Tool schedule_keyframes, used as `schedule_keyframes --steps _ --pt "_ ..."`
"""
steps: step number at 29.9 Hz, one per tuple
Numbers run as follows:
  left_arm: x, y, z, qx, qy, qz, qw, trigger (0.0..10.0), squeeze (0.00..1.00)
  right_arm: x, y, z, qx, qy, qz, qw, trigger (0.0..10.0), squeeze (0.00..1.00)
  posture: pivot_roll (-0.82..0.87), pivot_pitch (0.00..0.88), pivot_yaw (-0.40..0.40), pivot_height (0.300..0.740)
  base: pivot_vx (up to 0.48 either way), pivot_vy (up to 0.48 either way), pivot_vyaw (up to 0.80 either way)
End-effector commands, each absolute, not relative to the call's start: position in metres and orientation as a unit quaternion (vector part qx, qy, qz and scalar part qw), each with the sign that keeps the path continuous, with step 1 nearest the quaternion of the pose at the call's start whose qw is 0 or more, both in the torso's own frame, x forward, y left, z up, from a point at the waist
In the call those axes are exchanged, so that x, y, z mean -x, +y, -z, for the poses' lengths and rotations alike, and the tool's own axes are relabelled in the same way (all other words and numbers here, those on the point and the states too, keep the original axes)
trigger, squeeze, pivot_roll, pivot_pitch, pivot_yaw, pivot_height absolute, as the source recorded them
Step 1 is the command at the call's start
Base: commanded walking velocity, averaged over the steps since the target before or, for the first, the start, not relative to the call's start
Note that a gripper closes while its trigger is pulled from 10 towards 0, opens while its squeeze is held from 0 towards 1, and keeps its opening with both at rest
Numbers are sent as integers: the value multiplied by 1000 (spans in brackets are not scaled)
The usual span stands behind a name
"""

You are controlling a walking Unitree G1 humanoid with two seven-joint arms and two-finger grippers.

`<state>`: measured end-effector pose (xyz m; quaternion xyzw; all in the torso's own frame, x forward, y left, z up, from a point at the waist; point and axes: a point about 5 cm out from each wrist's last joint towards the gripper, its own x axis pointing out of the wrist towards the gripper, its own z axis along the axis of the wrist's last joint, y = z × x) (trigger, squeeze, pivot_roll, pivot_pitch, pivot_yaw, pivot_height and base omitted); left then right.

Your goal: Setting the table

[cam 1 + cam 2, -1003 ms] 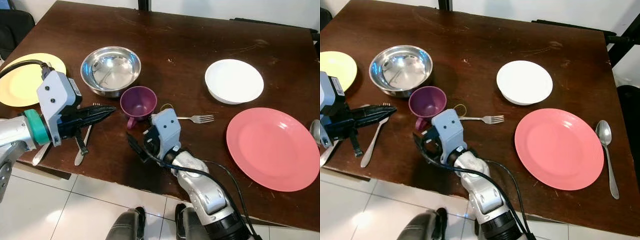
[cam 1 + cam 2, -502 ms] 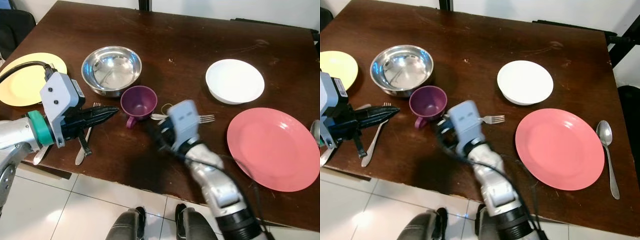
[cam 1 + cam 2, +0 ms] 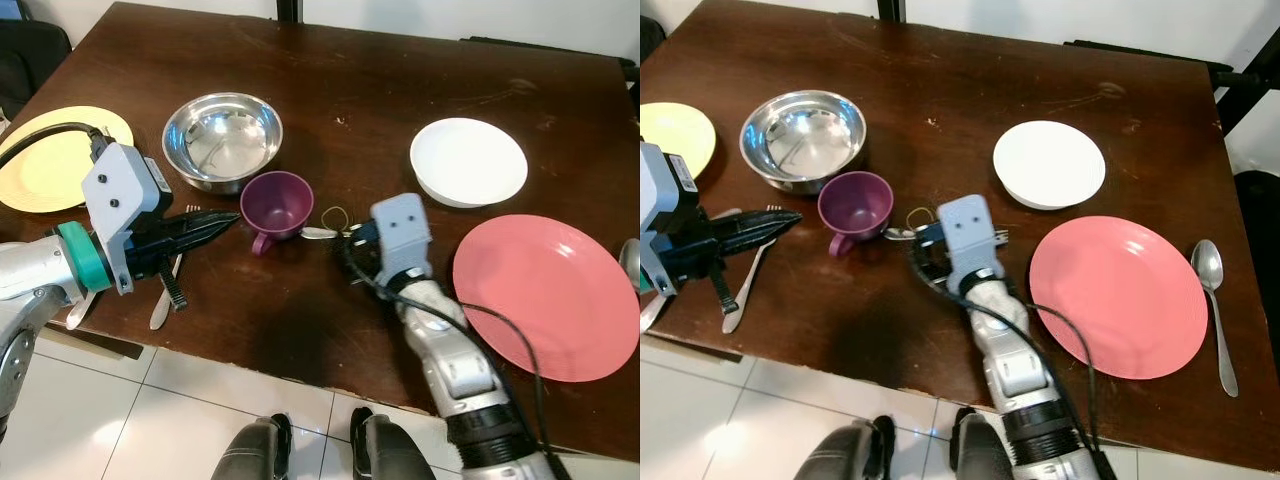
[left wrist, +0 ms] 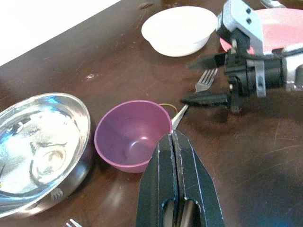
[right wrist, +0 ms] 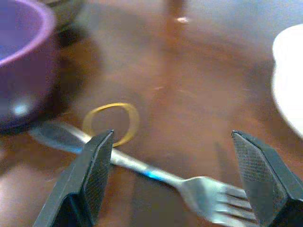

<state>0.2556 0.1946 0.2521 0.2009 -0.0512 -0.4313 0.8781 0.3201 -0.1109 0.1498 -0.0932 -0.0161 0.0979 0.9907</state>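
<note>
Right gripper (image 5: pixel 173 177) spread wide, hovering over fork (image 5: pixel 156 175) lying flat on tabletop (image 3: pixel 400 70) between purple cup (image 3: pixel 277 202) and pink plate (image 3: pixel 545 295).

Risk: thin handle slips under fingers; yellow rubber band (image 5: pixel 111 123) beside handle gets pinched too; cup gets nudged.

Left gripper (image 4: pixel 173 156) clenched, empty, near cup.

Versus earlier: right arm swung rightward and forward, from beside purple cup to above fork.
</note>
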Motion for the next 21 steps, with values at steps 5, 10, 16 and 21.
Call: schedule_keyframes --steps 5,10,16,21 --pt "-266 226 -227 -149 1 372 916 10000 0 -318 -163 -145 91 4 -33 995 10000 0 38 168 117 740 0 0 0" --pt "-275 232 -230 -145 -7 356 923 10000 0 -314 -176 -147 96 2 -15 995 10000 0 30 172 118 740 0 0 0" --pt "-295 223 -243 -153 -46 340 927 10000 0 -316 -187 -158 96 -21 7 995 10000 0 16 169 127 740 0 0 0" --pt "-307 203 -248 -163 -76 352 918 10000 0 -316 -186 -175 88 -65 -3 994 10000 0 -5 167 127 740 0 0 0"
